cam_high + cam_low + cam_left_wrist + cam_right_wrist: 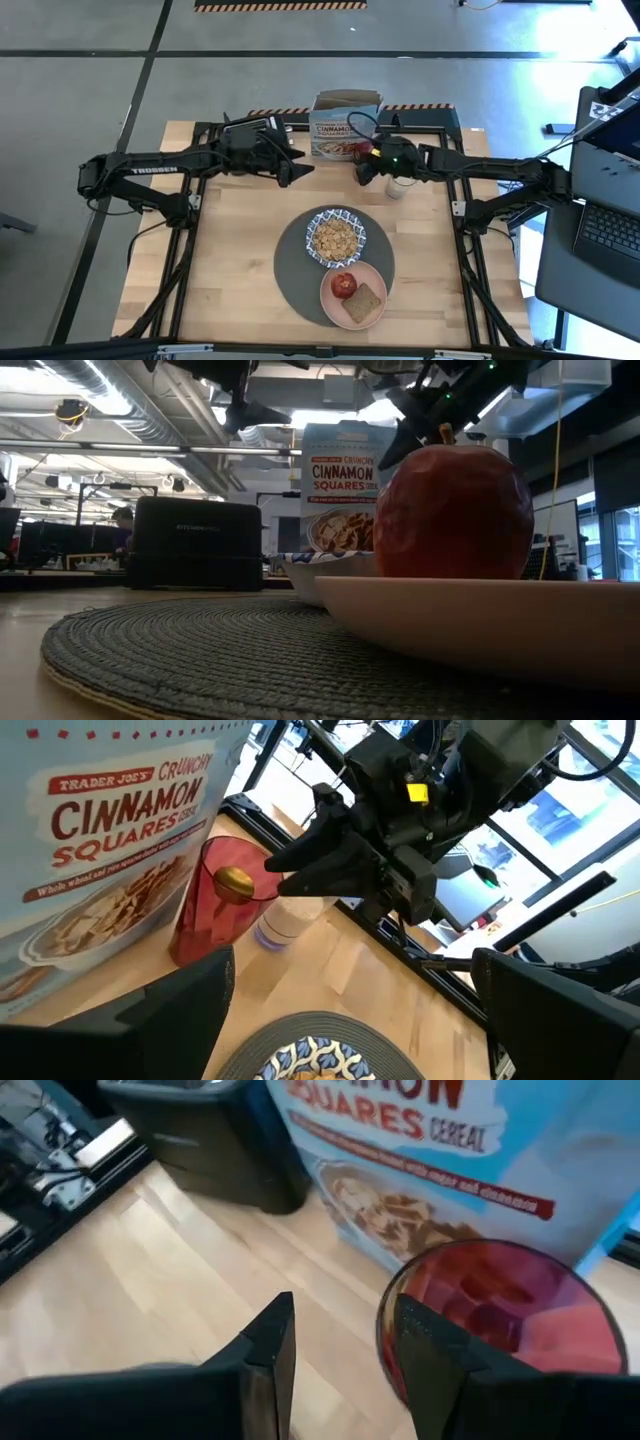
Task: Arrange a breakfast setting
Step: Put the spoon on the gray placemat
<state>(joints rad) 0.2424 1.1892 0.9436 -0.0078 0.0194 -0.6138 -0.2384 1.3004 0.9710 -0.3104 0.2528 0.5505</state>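
Setting partly laid. Round dark-grey mat (300, 262) lies centre-front on the tabletop (235, 250). The blue-and-white bowl (335, 238), filled with cereal, sits on the mat; the salmon-pink plate (355, 293) overlaps the mat's near-right edge, carrying an apple (344, 285) and a slice of toast (365, 301).

Red tumbler (215, 900) stands upright at the tabletop's back, just in front of the cereal box (344, 128), with the milk glass (285, 922) just beside it. A small gold spoon (234, 881) appears to rest at the tumbler's rim; how it is supported cannot be told.

Right end effector (335, 1342): fingers parted, nothing held. One finger sits just outside the tumbler's near wall, the other over bare wood beside it, so the tumbler lies off to one side of the gap, not between the fingers.

Left end effector (298, 165): hovering at the back-left by the black toaster (245, 129), fingers spread, empty; farther from the tumbler than the right.

Judgement: the right arm is the nearer one. The tumbler's long axis is vertical, so a side grasp needs a lateral shift to bring its wall into the gap. Risk: tipping tumbler or nudging the milk glass.
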